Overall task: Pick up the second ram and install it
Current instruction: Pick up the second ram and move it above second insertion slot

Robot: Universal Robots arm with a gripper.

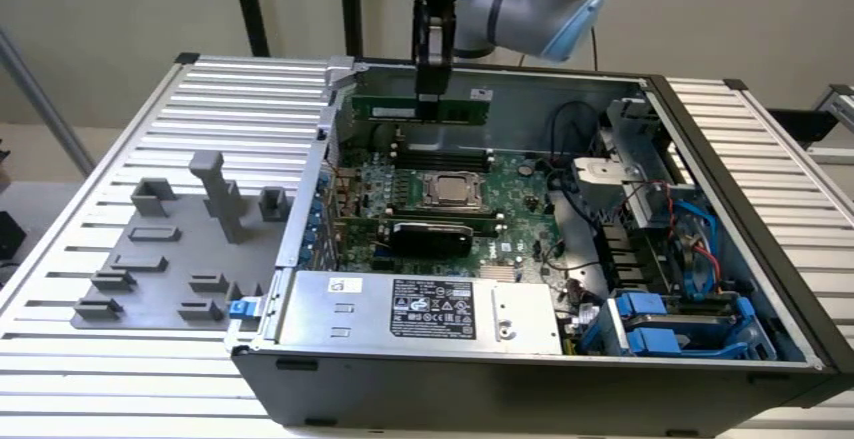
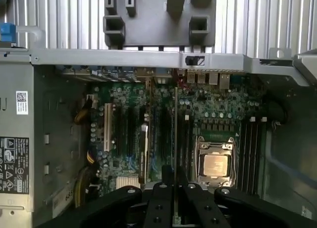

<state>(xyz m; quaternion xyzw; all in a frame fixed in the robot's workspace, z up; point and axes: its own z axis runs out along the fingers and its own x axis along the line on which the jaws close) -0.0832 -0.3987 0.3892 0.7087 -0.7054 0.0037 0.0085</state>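
Claw [image 1: 430, 102] fingers are pressed onto the middle of the second ram [image 1: 387, 110], a central grip that keeps the green stick level. It hangs edge-down, clear above the motherboard [image 1: 521, 184] inside the computer case [image 1: 534, 379], near the far wall. Its length runs parallel to the black memory slots [image 1: 447, 154] beside the CPU socket [image 1: 451, 189], apparently so that edge and slot agree.

The jaws pinch the second ram [image 2: 176, 139] (seen edge-on) above the motherboard [image 2: 124, 139].
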